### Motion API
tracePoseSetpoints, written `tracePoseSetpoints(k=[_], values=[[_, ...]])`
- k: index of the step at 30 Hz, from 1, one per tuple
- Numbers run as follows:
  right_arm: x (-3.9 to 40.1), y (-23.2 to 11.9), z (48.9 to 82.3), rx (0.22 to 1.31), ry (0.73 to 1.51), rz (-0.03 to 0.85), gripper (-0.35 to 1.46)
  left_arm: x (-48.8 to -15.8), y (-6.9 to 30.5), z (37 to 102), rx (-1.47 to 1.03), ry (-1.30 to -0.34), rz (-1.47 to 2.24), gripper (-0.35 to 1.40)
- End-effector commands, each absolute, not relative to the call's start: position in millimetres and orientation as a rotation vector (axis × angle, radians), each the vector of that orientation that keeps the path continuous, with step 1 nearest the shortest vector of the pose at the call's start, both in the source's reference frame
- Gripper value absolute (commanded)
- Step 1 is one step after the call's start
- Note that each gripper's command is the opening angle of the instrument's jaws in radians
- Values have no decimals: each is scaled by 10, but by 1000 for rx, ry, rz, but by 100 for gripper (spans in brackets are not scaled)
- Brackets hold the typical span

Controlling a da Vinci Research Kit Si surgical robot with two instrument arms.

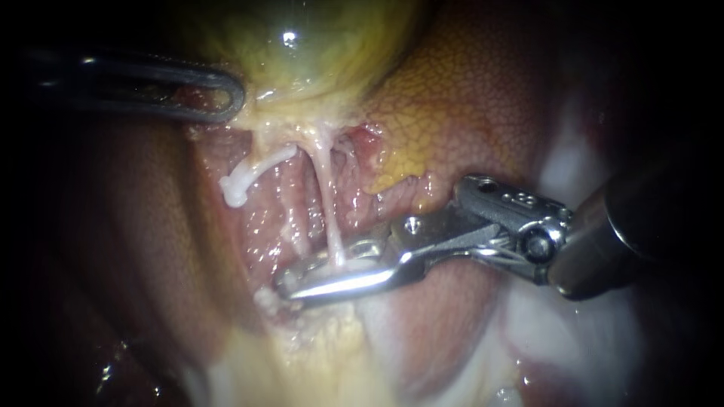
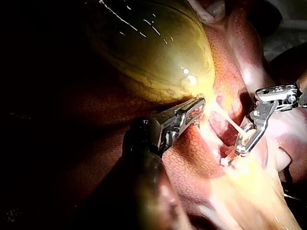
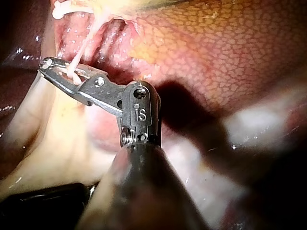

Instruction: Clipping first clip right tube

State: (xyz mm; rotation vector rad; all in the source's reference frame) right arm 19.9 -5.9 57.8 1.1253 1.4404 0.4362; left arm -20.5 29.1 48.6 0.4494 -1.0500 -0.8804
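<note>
One taut right tube [image 1: 329, 203], threaded between right instrument [image 1: 296, 283] end effector, narrowly parted.

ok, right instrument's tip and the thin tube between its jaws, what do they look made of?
Right instrument: bare polished metal, probably steel, going by the bright mirror glints. Tube: soft wet tissue, pale, slightly translucent, glossy, pulled taut like string.
</note>
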Motion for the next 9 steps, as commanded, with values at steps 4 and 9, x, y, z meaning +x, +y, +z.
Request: tracePoseSetpoints(k=[4,9], values=[[199,-59,578,1125,1441,435,-35,-205,291,486,450,-1050,-880,-35],[198,-59,579,1125,1441,435,-35,-205,291,486,450,-1050,-880,-35]])
